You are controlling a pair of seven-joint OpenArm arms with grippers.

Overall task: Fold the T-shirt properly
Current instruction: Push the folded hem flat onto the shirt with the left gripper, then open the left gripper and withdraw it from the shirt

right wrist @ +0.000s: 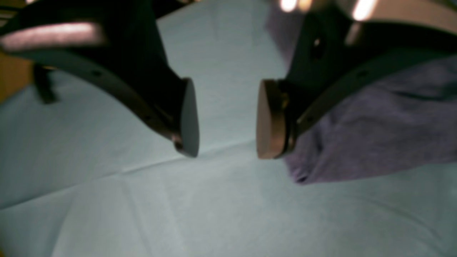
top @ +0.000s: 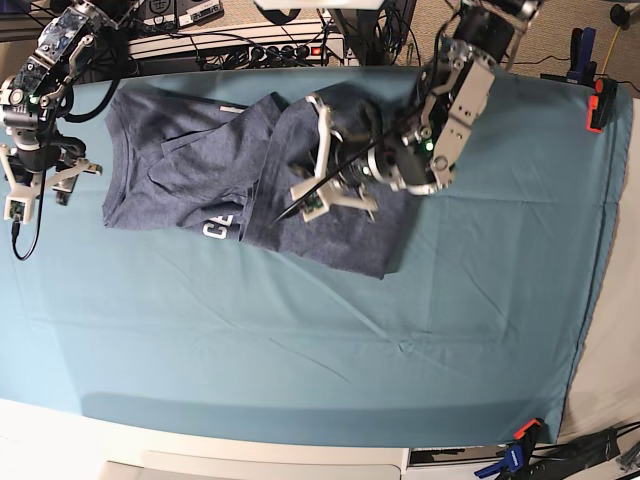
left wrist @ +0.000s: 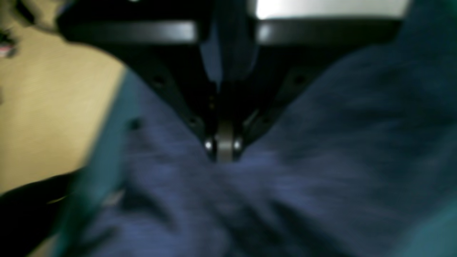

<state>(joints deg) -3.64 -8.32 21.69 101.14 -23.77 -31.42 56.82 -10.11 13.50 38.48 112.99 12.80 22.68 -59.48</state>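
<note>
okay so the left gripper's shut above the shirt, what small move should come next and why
Probably move the left gripper away to the right, leaving the fabric where it lies. It is shut and empty above the T-shirt, which lies rumpled and partly doubled over on the table cloth, while the right gripper hangs open beside the shirt's edge.

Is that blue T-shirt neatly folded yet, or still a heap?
Not folded: the T-shirt lies crumpled across the teal table cloth, one side flipped over, wrinkled.
</note>
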